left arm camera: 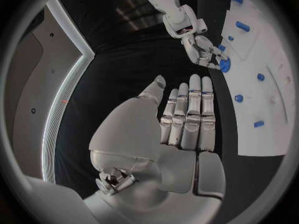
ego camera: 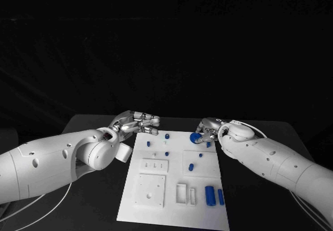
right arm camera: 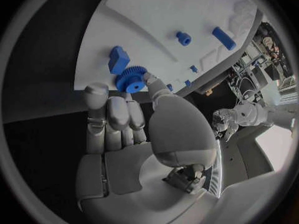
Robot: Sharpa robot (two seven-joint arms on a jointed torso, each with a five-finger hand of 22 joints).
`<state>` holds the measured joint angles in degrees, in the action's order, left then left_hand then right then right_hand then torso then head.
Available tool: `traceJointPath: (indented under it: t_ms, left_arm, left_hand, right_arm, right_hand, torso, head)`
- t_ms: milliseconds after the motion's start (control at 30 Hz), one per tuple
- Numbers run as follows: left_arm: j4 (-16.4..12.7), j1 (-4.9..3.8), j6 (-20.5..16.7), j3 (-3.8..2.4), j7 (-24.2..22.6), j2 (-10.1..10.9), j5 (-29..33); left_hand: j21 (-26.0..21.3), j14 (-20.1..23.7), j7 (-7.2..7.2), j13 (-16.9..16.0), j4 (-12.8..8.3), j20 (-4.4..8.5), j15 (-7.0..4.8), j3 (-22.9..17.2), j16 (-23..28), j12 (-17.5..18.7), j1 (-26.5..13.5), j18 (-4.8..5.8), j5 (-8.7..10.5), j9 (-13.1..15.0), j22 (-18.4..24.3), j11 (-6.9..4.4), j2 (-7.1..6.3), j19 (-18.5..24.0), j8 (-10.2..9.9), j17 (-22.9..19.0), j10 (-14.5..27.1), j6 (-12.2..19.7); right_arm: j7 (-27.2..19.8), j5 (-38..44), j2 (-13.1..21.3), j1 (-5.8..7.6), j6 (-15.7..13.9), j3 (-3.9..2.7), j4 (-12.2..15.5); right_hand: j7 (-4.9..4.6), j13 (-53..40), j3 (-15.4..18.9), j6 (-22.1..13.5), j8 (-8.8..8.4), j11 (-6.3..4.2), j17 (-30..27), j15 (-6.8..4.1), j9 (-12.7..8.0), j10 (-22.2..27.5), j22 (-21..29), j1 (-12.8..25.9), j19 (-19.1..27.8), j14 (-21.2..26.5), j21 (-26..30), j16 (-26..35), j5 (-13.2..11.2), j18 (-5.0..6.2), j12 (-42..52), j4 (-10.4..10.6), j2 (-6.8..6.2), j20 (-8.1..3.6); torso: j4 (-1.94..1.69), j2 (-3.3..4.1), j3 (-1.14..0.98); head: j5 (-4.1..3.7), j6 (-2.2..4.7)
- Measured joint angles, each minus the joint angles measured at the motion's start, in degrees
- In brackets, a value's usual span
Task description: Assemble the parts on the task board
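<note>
Your right robot hand (right arm camera: 134, 134) pinches the blue gear (right arm camera: 131, 79) at the board (ego camera: 173, 202); left robot hand (left arm camera: 181, 119) hovers open. A light pinch could drop it.

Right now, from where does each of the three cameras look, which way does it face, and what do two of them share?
Head view: from the robot's head, looking down at the black table and the task board; both white arms enter from the sides.
Left wrist view: behind the left hand, whose fingers lie straight beside the board.
Right wrist view: behind the right hand, whose fingertips touch the blue gear.
Shared: all three views show the gear at the right hand.
</note>
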<state>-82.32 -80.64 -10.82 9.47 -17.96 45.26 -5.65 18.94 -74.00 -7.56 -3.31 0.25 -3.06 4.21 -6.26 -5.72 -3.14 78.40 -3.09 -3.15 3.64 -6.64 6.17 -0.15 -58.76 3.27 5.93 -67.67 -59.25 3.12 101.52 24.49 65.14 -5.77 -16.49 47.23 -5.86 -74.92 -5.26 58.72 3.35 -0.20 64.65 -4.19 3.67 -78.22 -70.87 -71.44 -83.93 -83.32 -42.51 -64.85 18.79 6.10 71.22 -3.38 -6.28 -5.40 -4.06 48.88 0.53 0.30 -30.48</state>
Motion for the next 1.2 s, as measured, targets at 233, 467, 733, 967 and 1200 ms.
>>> traceJointPath:
  t_ms: [233,467,733,967,1200]
  left_arm:
    - [0.31,0.00,0.04,0.00,0.01,-0.34,-0.07]
    - [0.47,0.02,0.07,0.00,0.02,-0.47,-0.11]
    - [0.48,0.02,0.08,0.00,0.03,-0.42,-0.14]
    - [0.40,0.01,0.08,0.00,0.03,-0.21,-0.15]
    - [0.26,0.01,0.06,0.01,0.03,0.06,-0.16]
  left_hand:
    - [0.00,0.00,0.00,0.00,0.00,0.00,0.00,0.00,0.00,0.00,0.00,0.00,0.00,0.00,0.02,0.00,0.00,0.00,0.00,0.00,0.00,0.00]
    - [0.00,0.00,0.00,0.00,0.00,0.00,0.00,0.00,0.00,0.00,0.00,0.00,0.00,0.00,0.02,0.00,0.00,0.00,0.00,0.00,0.00,0.00]
    - [0.00,0.00,0.00,0.00,0.00,0.00,0.00,0.00,0.00,0.00,0.00,0.00,0.00,0.00,0.02,0.00,0.00,0.00,0.00,0.00,0.00,0.00]
    - [0.00,0.00,0.00,0.00,0.00,0.00,0.00,0.00,0.00,0.00,0.00,0.00,-0.22,0.00,0.01,0.00,0.00,0.00,0.00,0.00,0.00,0.00]
    - [0.00,0.00,0.00,0.00,0.00,0.00,0.00,0.00,0.00,0.00,0.00,0.00,-0.22,0.00,0.01,0.00,0.00,0.00,0.00,0.00,0.00,0.00]
  right_arm:
    - [0.68,1.19,-0.17,-0.04,-0.49,0.07,0.39]
    - [1.51,2.81,-0.12,-0.20,-1.53,0.15,0.86]
    - [2.42,4.50,0.18,-0.44,-3.51,0.20,2.47]
    - [3.15,5.77,1.60,-0.69,-6.03,0.21,7.52]
    - [3.42,7.18,2.26,-0.72,-7.69,0.21,12.87]
  right_hand:
    - [0.46,0.00,-3.81,3.45,0.00,0.19,0.03,0.00,0.06,-0.22,-0.52,-0.55,-0.21,0.00,0.00,-0.26,-4.26,-0.39,0.38,-0.90,0.55,0.20]
    - [1.10,0.00,-8.93,6.46,-0.13,0.17,-0.01,0.00,0.00,-0.61,-1.03,0.30,-0.21,0.00,0.00,-0.26,-6.37,-0.89,0.38,-3.46,0.85,0.20]
    - [1.09,0.01,-9.95,6.65,0.02,-0.23,-0.01,0.00,0.02,-0.62,-1.58,1.56,-0.21,0.00,-0.35,-0.26,-6.59,-0.92,0.61,-4.48,1.84,0.20]
    - [1.10,0.00,-10.03,6.66,0.00,-0.43,-0.01,0.00,0.04,-0.83,-1.78,1.62,0.01,0.00,-0.54,-0.26,-5.38,-0.93,0.60,-4.85,1.92,-0.01]
    - [1.11,0.01,-9.30,6.68,-0.02,-0.43,-0.01,0.00,0.08,-0.83,-1.95,1.62,0.01,0.00,-0.54,-0.26,-5.24,-1.13,0.60,-4.14,1.91,-0.01]
  torso:
    - [0.09,0.03,0.05]
    - [0.09,0.01,0.03]
    - [0.01,-0.05,-0.01]
    - [0.08,-0.09,-0.09]
    - [0.24,-0.13,-0.05]
  head:
    - [0.09,0.08]
    - [-0.02,-0.04]
    - [0.03,-0.02]
    - [0.28,0.05]
    - [0.53,0.09]
